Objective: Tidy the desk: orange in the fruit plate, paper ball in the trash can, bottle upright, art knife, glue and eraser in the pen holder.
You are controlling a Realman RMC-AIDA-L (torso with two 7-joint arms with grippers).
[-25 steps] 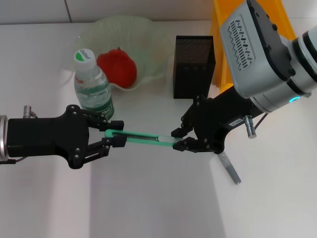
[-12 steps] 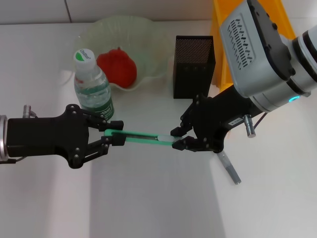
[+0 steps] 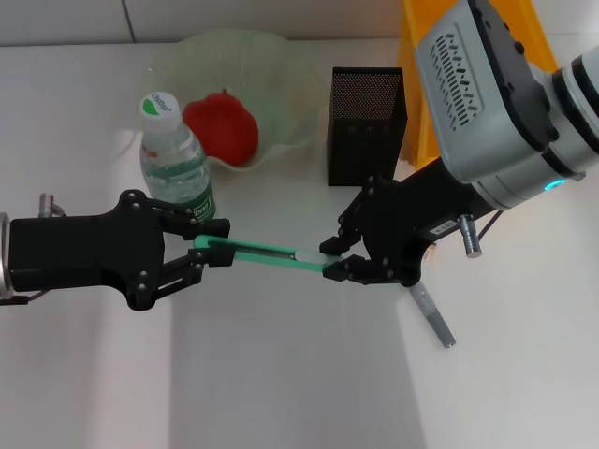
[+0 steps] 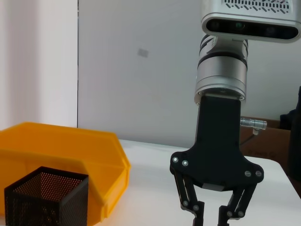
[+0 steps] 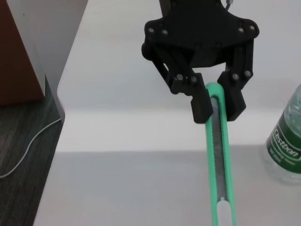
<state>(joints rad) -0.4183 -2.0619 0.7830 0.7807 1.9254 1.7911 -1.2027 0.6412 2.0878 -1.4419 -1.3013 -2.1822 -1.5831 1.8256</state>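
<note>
The green art knife (image 3: 267, 256) hangs level above the table, held at both ends. My left gripper (image 3: 213, 243) is shut on its left end, in front of the upright bottle (image 3: 175, 168). My right gripper (image 3: 332, 259) is shut on its right end, just in front of the black mesh pen holder (image 3: 367, 117). In the right wrist view the left gripper (image 5: 217, 101) has a finger on each side of the art knife (image 5: 220, 160). The left wrist view has the right gripper (image 4: 214, 214) pointing down. The reddish orange (image 3: 221, 127) lies in the pale green fruit plate (image 3: 243, 51). Paper ball and glue are out of view.
A yellow bin (image 3: 417, 103) stands behind and to the right of the pen holder. A grey stick-shaped object (image 3: 432, 316) lies on the table under my right wrist. White tabletop stretches across the front.
My left gripper has shifted slightly left and forward, and the knife's left end has moved with it. The right gripper has barely moved.
</note>
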